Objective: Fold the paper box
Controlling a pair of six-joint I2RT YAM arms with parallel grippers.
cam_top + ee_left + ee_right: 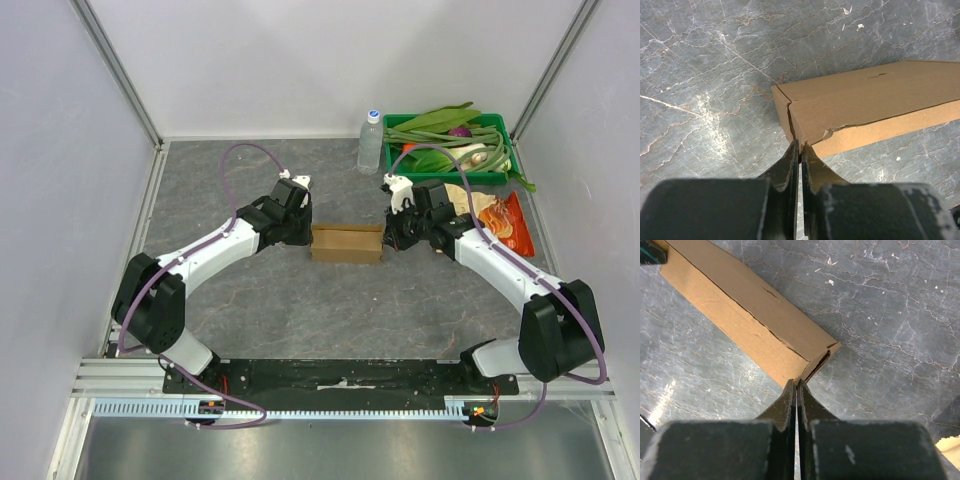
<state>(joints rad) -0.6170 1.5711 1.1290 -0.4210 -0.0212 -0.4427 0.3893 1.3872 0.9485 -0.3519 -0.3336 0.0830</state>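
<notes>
The paper box (347,242) is a small, closed brown carton lying flat mid-table between the two arms. My left gripper (302,235) is shut, and its tips touch the box's left end. In the left wrist view the tips (800,146) meet the near corner of the box (865,105), where the edge is slightly crumpled. My right gripper (392,238) is shut at the box's right end. In the right wrist view its tips (796,382) touch the corner of the box (750,325), next to a slightly gaping end flap. Nothing shows between either pair of jaws.
A water bottle (370,142) stands at the back, beside a green tray (392,124) of vegetables. An orange snack bag (505,222) lies just behind the right arm. White walls close in the left, back and right sides.
</notes>
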